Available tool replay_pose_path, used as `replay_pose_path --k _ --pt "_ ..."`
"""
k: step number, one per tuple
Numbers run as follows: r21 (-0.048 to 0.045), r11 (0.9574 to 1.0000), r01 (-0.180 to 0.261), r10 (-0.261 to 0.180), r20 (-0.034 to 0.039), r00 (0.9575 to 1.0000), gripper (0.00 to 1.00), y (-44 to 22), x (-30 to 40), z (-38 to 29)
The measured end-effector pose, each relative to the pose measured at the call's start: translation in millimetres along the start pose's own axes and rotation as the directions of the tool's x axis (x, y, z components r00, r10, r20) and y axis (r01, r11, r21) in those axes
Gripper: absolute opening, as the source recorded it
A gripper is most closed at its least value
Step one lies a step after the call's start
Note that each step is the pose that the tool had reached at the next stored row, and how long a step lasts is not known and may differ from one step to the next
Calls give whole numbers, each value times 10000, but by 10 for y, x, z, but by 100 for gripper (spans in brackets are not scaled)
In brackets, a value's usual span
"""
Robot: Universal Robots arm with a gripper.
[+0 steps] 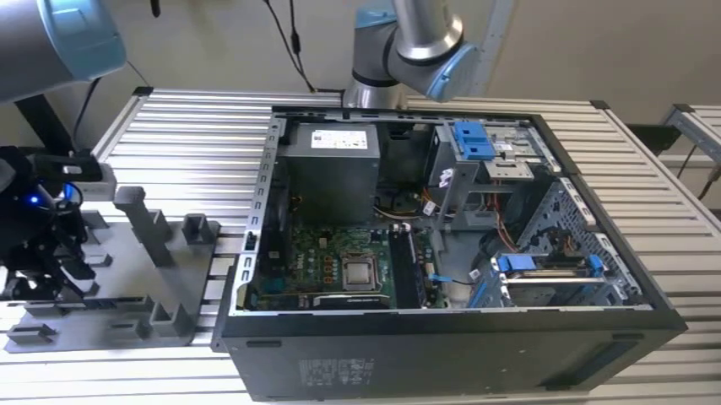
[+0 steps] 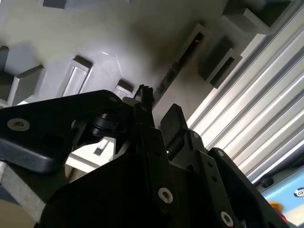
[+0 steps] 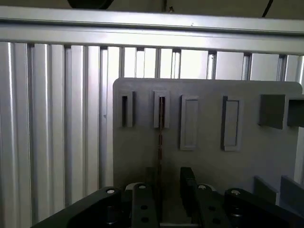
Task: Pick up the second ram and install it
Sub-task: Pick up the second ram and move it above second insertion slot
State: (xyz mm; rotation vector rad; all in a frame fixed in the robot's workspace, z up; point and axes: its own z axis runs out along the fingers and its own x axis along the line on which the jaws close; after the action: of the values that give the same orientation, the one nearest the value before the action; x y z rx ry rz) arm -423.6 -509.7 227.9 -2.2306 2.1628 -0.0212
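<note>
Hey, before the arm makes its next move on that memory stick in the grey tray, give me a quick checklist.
1. The memory stick stands in a slot of the tray: ok.
2. The claw straddles the stick: ok.
3. The claw is open: ok.
4. Stick centred between the fingers: not ok, it sits nearer one.
5. The computer case is open: ok.
6. Free socket on the board: cannot tell.

A robotics workshop: an opened computer case on a slatted aluminium bench.
</note>
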Motion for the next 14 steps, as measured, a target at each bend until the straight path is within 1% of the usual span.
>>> replay_pose_path --k 8,14 --pt "-3 9994 360 -360 11 9993 36 7 28 108" --pt "54 9981 610 -611 14 9981 36 21 30 205"
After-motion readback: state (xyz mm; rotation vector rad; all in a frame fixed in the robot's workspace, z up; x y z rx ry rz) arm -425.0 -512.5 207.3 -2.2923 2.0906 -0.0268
